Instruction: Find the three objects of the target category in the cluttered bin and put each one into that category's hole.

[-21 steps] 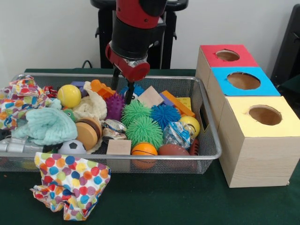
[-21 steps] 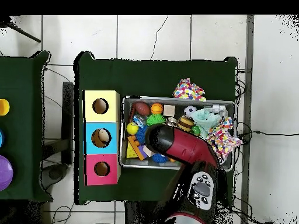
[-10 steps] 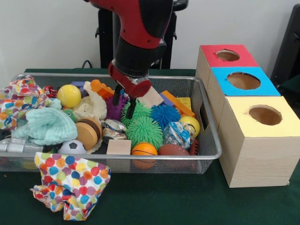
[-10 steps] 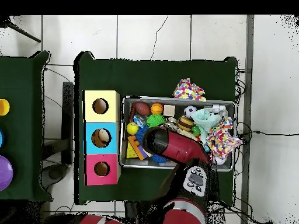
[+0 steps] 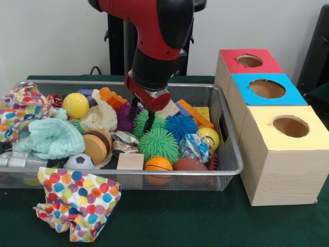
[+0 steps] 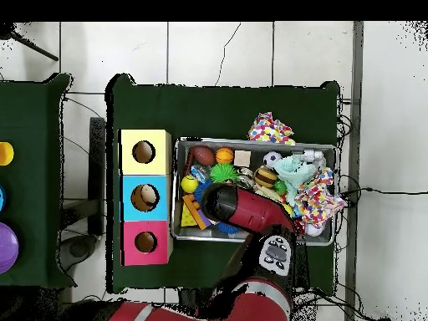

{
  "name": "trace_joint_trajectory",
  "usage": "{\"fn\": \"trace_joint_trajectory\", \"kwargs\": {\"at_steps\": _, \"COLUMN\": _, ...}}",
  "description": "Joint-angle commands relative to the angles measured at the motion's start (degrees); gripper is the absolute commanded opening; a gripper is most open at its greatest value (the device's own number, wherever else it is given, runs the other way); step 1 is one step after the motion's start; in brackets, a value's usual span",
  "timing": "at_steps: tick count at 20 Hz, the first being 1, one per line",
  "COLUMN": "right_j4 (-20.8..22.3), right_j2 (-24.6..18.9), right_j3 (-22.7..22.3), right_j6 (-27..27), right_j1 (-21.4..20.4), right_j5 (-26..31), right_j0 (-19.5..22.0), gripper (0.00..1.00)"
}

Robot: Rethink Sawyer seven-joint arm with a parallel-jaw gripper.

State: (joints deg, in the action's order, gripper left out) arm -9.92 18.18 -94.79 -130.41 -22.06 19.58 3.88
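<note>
Two green spiky balls lie mid-bin, one in front [image 5: 158, 144] and one behind it [image 5: 142, 125], with a blue spiky ball [image 5: 181, 126] to the right and a purple one [image 5: 125, 117] to the left. My gripper [image 5: 142, 117] is down in the bin, open, its fingers either side of the rear green ball's top. Right of the bin stand three boxes with round holes: red [image 5: 249, 60], blue [image 5: 266, 88], yellow [image 5: 290, 126]. In the overhead view the arm [image 6: 242, 209] hides the gripper; one green ball [image 6: 221, 172] shows.
The wire mesh bin [image 5: 229, 154] also holds a yellow ball [image 5: 76, 105], a basketball [image 5: 158, 164], a football [image 5: 190, 164], a soccer ball [image 5: 78, 161], a wooden block [image 5: 130, 161] and a mint cloth [image 5: 51, 138]. A polka-dot cloth [image 5: 77, 203] lies on the table in front.
The gripper has moved right and down, from above the purple ball to the rear green spiky ball. It has stayed open. The bin's objects have not shifted.
</note>
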Motion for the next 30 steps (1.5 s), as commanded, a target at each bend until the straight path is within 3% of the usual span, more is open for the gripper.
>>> {"fn": "trace_joint_trajectory", "kwargs": {"at_steps": 1, "right_j4": -1.99, "right_j2": -1.89, "right_j3": -2.73, "right_j6": -9.65, "right_j1": 1.43, "right_j5": 9.09, "right_j0": -2.11, "gripper": 1.0}}
{"fn": "trace_joint_trajectory", "kwargs": {"at_steps": 8, "right_j4": -3.18, "right_j2": -0.65, "right_j3": -3.04, "right_j6": -11.9, "right_j1": 3.13, "right_j5": 9.89, "right_j0": -2.63, "gripper": 1.0}}
{"fn": "trace_joint_trajectory", "kwargs": {"at_steps": 15, "right_j4": -4.62, "right_j2": -1.77, "right_j3": -6.69, "right_j6": -13.72, "right_j1": 5.24, "right_j5": 3.22, "right_j0": -3.49, "gripper": 1.0}}
{"fn": "trace_joint_trajectory", "kwargs": {"at_steps": 21, "right_j4": -5.69, "right_j2": -3.3, "right_j3": -5.49, "right_j6": -12.65, "right_j1": 7.93, "right_j5": -1.03, "right_j0": -2.01, "gripper": 1.0}}
{"fn": "trace_joint_trajectory", "kwargs": {"at_steps": 28, "right_j4": -6.06, "right_j2": -3.75, "right_j3": -4.55, "right_j6": -11.09, "right_j1": 9.08, "right_j5": -1.77, "right_j0": -1.55, "gripper": 1.0}}
{"fn": "trace_joint_trajectory", "kwargs": {"at_steps": 29, "right_j4": -6.12, "right_j2": -3.5, "right_j3": -4.4, "right_j6": -11.09, "right_j1": 9.18, "right_j5": -1.68, "right_j0": -1.82, "gripper": 0.0}}
{"fn": "trace_joint_trajectory", "kwargs": {"at_steps": 30, "right_j4": -6.25, "right_j2": -3.46, "right_j3": -4.42, "right_j6": -11.1, "right_j1": 9.11, "right_j5": -1.64, "right_j0": -1.88, "gripper": 0.0}}
